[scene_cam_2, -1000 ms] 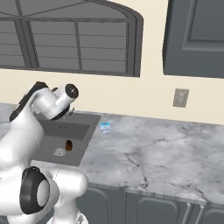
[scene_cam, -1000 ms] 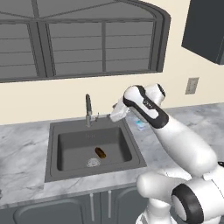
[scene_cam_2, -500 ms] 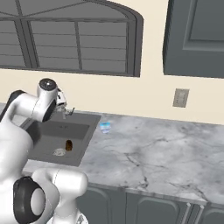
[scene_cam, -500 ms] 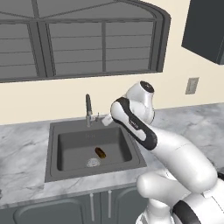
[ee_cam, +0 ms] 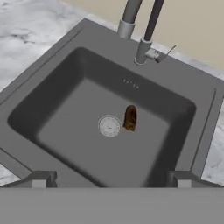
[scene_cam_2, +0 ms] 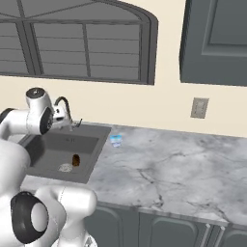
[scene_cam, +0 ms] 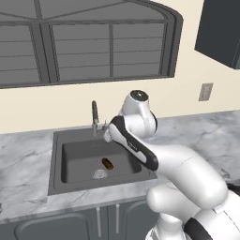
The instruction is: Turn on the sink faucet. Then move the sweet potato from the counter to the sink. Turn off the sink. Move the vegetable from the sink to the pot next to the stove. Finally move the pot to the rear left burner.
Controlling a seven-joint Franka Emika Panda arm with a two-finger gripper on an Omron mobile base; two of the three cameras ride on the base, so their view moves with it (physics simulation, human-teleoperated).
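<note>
Beside the sink's far right corner you saw a small pale blue object (scene_cam_2: 116,140) lying on the marble counter (scene_cam_2: 169,166); what it was could not be told. A wall outlet (scene_cam_2: 198,108) sat on the cream wall above the counter, a dark upper cabinet (scene_cam_2: 217,41) hung above it, and a grey paned window (scene_cam: 84,44) spanned the wall behind the sink. Grey base cabinet doors (scene_cam: 70,225) ran beneath the counter edge.

The sink (ee_cam: 52,96) was a dark grey basin set into the marble. At its rear rim stood the faucet (ee_cam: 151,26), its thin handle lever (ee_cam: 168,51) angled off to one side. No stream of water could be made out in the basin. A round drain (ee_cam: 109,126) lay on the basin floor, and the sweet potato (ee_cam: 130,118) lay just beside it, on the floor of the sink.

The arm's forearm crossed in front of the sink's right rim in the left base view, and the gripper (ee_cam: 109,180) hung above the sink, close to the faucet base. You found its jaws spread wide, the two fingertips (ee_cam: 41,179) well apart, holding nothing and touching nothing.
</note>
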